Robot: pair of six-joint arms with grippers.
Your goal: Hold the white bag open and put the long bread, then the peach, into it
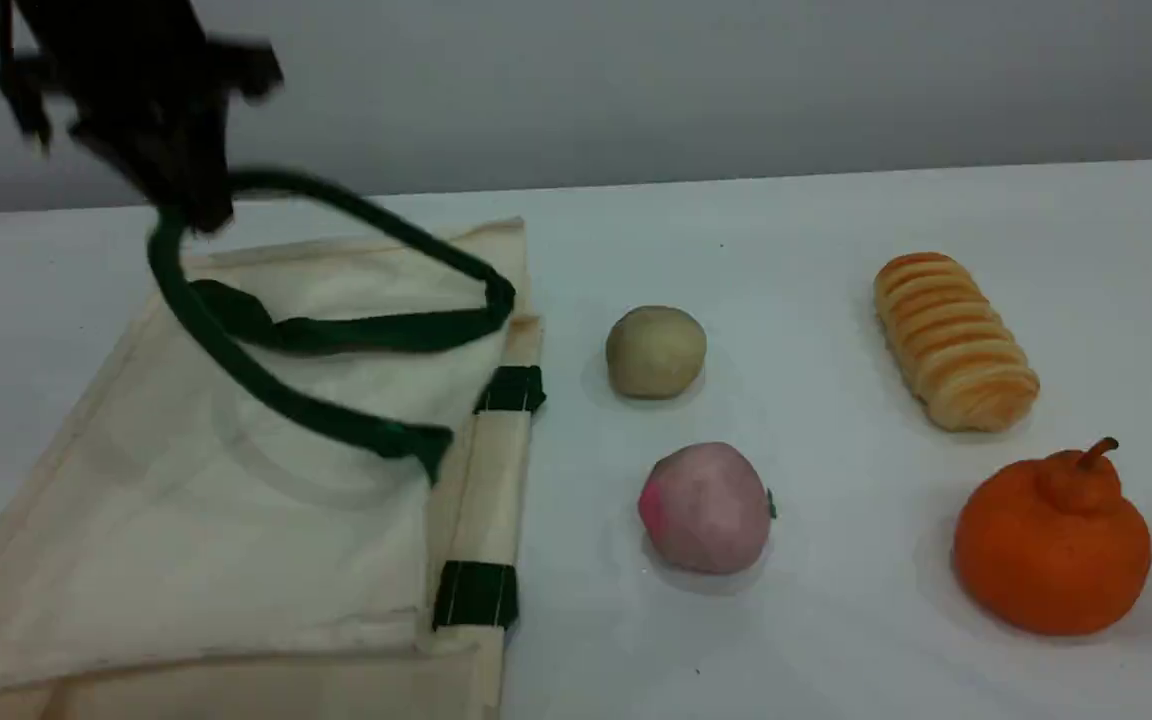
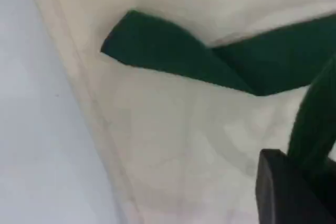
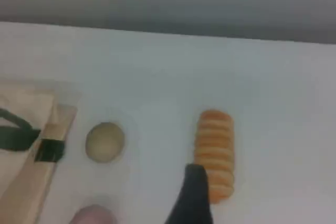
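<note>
The white bag [image 1: 236, 520] lies flat on the table's left side, its mouth toward the fruits. One dark green handle [image 1: 236, 365] rises in a loop off the cloth, and my left gripper [image 1: 198, 212] is shut on the top of that loop. In the left wrist view the handle [image 2: 315, 119] runs up beside my fingertip [image 2: 283, 192], over the bag cloth [image 2: 173, 129]. The long bread [image 1: 954, 340] lies at the right, and the peach [image 1: 706, 507] sits just right of the bag's mouth. My right gripper [image 3: 193, 195] hovers open high up, well in front of the bread [image 3: 214, 153], holding nothing.
A beige-green ball [image 1: 656, 350] sits behind the peach. An orange stemmed fruit [image 1: 1051, 540] stands in front of the bread. The bag's second handle [image 1: 356, 330] lies on the cloth. A grey wall runs behind the table's far edge.
</note>
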